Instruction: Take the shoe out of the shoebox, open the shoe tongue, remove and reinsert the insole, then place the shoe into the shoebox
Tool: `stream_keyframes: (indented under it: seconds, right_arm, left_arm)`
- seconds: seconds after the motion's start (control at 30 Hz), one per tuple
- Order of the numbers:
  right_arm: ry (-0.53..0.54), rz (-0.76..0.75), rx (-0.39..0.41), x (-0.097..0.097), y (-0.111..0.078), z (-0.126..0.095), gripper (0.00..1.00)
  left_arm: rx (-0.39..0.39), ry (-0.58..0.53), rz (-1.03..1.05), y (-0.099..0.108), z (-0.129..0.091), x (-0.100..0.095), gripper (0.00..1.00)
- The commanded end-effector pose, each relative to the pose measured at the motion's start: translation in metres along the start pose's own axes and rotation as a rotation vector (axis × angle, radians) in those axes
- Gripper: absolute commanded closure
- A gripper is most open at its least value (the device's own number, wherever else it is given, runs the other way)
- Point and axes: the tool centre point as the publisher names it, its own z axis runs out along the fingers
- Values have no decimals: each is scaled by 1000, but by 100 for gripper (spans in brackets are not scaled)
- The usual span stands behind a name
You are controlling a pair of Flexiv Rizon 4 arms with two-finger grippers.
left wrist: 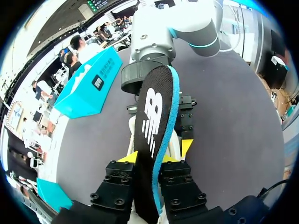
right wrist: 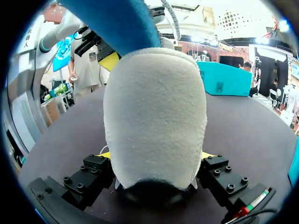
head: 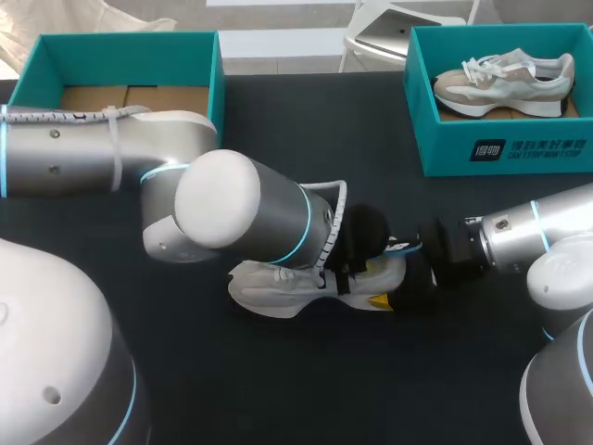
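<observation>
A pale grey and white shoe (head: 287, 283) stands upright on the black table (head: 306, 371). My left gripper (head: 357, 273) points down at the shoe's opening and is shut on the black, blue-edged insole (left wrist: 154, 112). In the left wrist view the insole stands up between the yellow tips of that gripper (left wrist: 156, 153). My right gripper (head: 384, 278) comes in from the right and is shut on one end of the shoe. In the right wrist view the suede end of the shoe (right wrist: 154, 116) fills the gap of the right gripper (right wrist: 156, 156), with the insole's blue edge (right wrist: 117, 18) above.
A teal shoebox (head: 505, 153) at the back right holds a second shoe (head: 505, 82). Another teal shoebox (head: 125, 46) at the back left shows only cardboard inside. My left arm's elbow (head: 218, 199) hangs over the table's middle.
</observation>
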Motion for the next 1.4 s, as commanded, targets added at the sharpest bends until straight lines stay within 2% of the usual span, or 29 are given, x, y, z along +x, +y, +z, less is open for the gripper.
stream_keyframes:
  seconds: [0.03,0.13,0.33,0.6,0.77,0.93,1.13,1.4]
  right_arm:
    - [-1,1,5,0,1,1,100]
    - [-1,1,5,0,1,1,100]
    - [-1,1,5,0,1,1,100]
    - [-1,1,5,0,1,1,100]
    - [-1,1,5,0,1,1,100]
    - [-1,1,5,0,1,1,100]
    - [-1,1,5,0,1,1,100]
    - [-1,1,5,0,1,1,100]
  left_arm:
    - [-1,4,-6,2,-5,-1,100]
    - [1,16,-13,1,-9,-2,100]
    - [38,76,-48,-7,-34,-10,100]
    - [112,179,-131,-28,-71,-25,100]
    - [50,211,-174,-52,-92,-27,100]
    - [54,242,-191,-73,-116,-29,100]
    - [113,272,-234,-98,-144,-34,100]
    - [258,328,-287,-120,-175,-37,100]
